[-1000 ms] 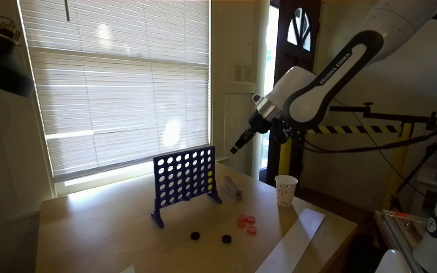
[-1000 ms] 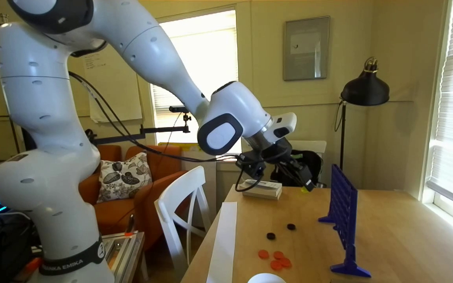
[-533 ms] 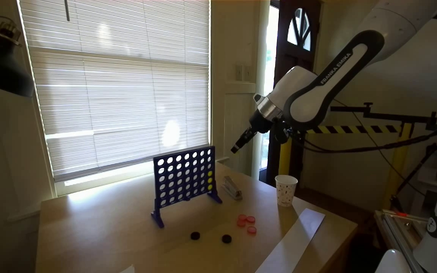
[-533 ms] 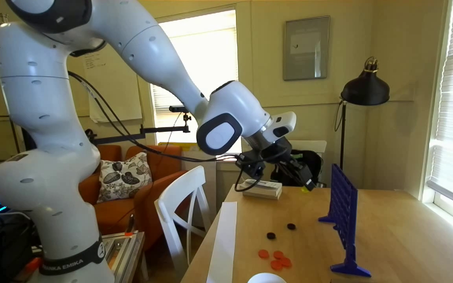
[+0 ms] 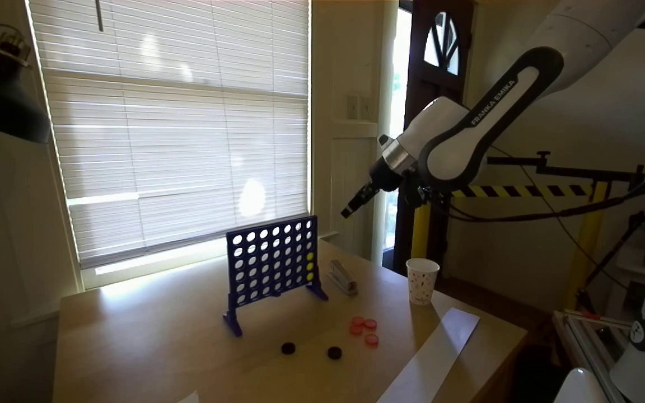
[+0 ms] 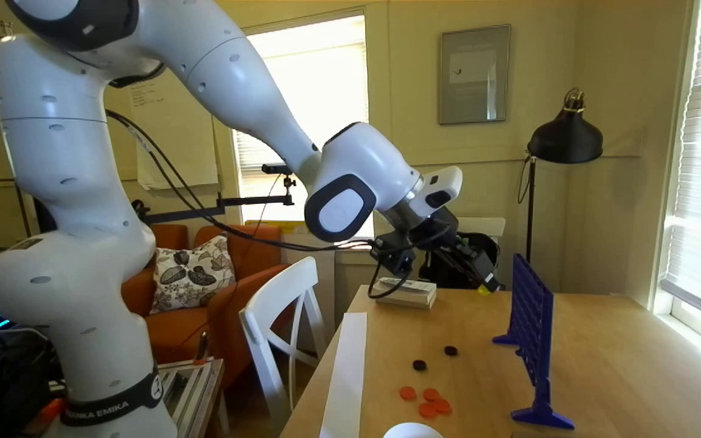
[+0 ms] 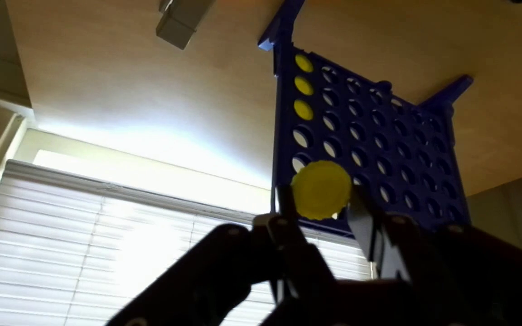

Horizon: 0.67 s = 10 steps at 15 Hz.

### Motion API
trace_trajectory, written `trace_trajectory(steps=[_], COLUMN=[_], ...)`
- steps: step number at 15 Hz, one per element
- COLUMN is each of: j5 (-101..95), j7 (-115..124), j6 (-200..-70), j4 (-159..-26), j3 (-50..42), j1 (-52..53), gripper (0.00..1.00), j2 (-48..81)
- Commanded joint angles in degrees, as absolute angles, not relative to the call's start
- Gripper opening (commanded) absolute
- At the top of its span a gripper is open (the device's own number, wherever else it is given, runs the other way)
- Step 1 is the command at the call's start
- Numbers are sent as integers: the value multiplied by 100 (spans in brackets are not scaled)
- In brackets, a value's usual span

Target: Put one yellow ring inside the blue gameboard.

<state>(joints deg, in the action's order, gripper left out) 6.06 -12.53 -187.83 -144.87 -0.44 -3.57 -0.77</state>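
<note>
My gripper [image 7: 322,201] is shut on a flat yellow ring [image 7: 321,190], held by its edges between the fingertips. The ring shows as a small yellow spot [image 6: 483,291] under the fingertips [image 6: 491,285] in an exterior view. The blue gameboard [image 5: 271,262] stands upright on its feet. It also shows edge-on [image 6: 533,316] and, upside down, in the wrist view [image 7: 369,129]. Three yellow tokens [image 7: 304,86] are stacked in its end column. The gripper [image 5: 346,214] is raised beside and slightly above that end's top corner, apart from the board. In the wrist view the ring overlaps the board's top corner.
Several red tokens [image 5: 371,340] and two black tokens [image 5: 334,352] lie in front of the board. A stapler [image 5: 344,278] lies beside the board's end. A paper cup [image 5: 423,282] and a paper strip [image 5: 440,352] are near the table edge. White books [image 6: 408,295] lie farther off.
The gripper has risen slightly and moved a little toward the board, with the yellow ring still in it. The board and the loose tokens have not moved.
</note>
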Motion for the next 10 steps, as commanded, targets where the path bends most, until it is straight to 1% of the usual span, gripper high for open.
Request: trace_trajectory(steps=[1,10], j5=[245,557], j7=[-961,-1223], j6=[-19117,-19954], j4=[-14380,-14215], j3=[-220,-202], j1=[-391,-276], gripper=[10,10], j2=[71,385])
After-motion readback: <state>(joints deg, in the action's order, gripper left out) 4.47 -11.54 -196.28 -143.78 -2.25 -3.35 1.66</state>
